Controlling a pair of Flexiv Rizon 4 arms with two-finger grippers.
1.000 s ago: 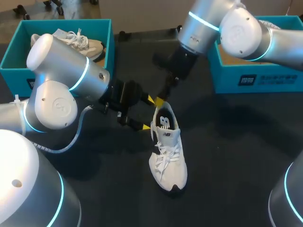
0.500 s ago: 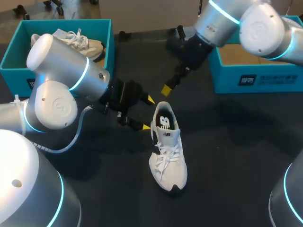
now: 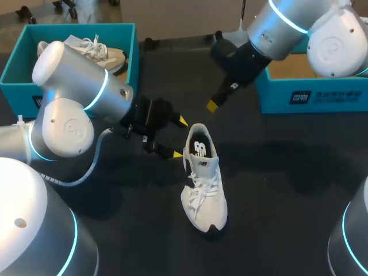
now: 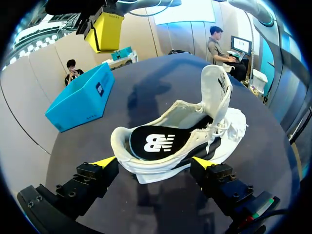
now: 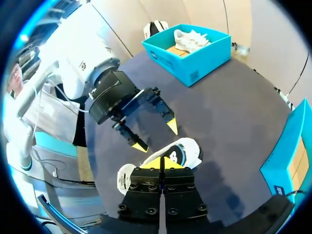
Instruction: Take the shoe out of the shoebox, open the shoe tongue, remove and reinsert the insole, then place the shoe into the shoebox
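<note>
Robot lab: twin arms [image 3: 75, 109], black table [image 3: 287, 190], teal shoeboxes [image 3: 129, 57]

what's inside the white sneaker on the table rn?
A black insole with a white logo lies in the heel of the white lace-up sneaker. The white tongue and laces hide its toe end.

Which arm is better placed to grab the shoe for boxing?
Left, I'd say. The left end effector is open, with its fingers flanking the heel of the shoe, ready to close. The right end effector is shut and raised clear of the shoe.
</note>
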